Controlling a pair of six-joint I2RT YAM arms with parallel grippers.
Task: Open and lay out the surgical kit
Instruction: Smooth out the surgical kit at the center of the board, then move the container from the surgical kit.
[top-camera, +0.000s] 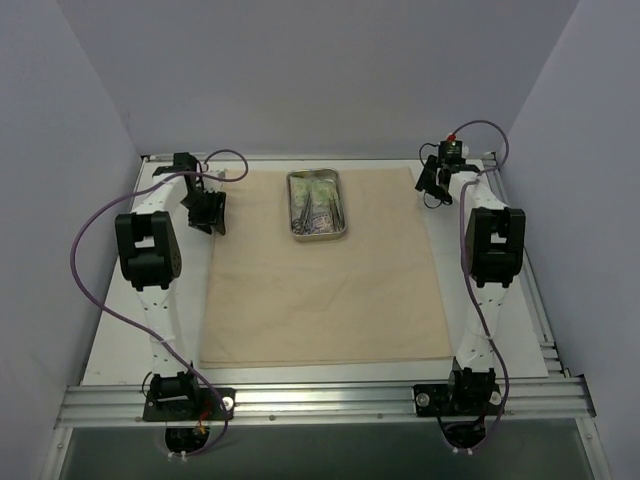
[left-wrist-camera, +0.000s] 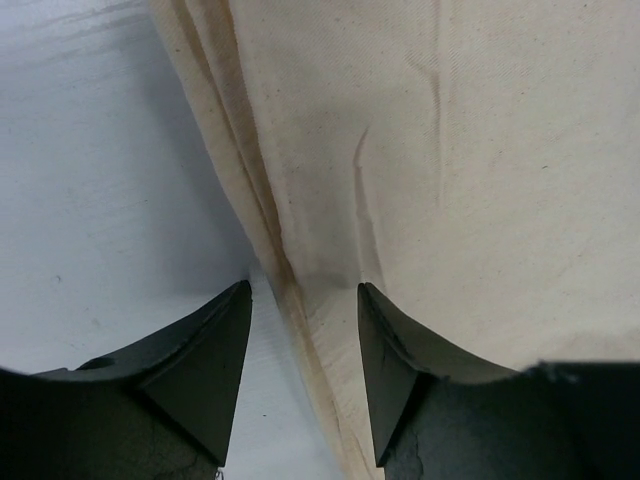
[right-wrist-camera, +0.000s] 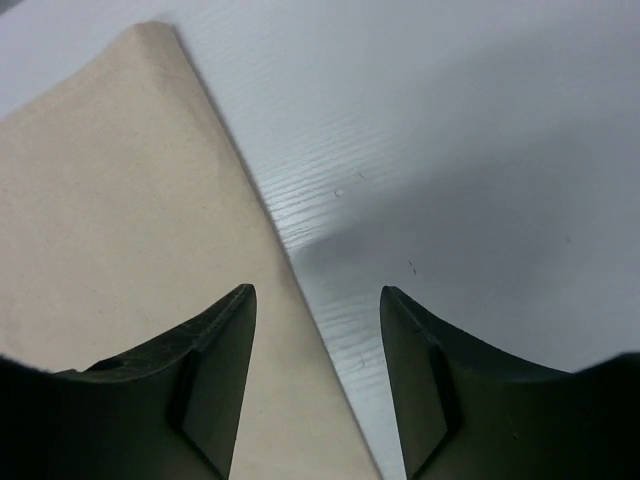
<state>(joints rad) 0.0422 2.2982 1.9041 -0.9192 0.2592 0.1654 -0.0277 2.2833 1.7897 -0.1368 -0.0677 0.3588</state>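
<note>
The beige cloth wrap (top-camera: 320, 290) lies opened out as one flat sheet over the middle of the white worktop (top-camera: 115, 345), its sides running square with the worktop's edges and its near side close to the rail at the near edge. On it, at the middle of its far side, sits the rectangular steel tray (top-camera: 290, 205), its long axis running from the near edge toward the far edge. Inside the tray the thin steel instruments (top-camera: 322, 208) lie lengthwise along that same axis, on top of pale packets (top-camera: 304, 192); which way their ring handles point is too small to tell. The left tool (top-camera: 208, 215) is at the cloth's left side near its far-left corner. In its wrist view its jaws stand apart and grasp nothing (left-wrist-camera: 303, 290), with the cloth's layered edge running through the gap beneath them, cloth to one side and bare worktop to the other. The right tool (top-camera: 433, 188) is at the cloth's far-right corner, likewise released (right-wrist-camera: 318, 292), with the straight cloth edge passing under the gap and the corner tip lying beyond the fingers (right-wrist-camera: 215, 380).
</note>
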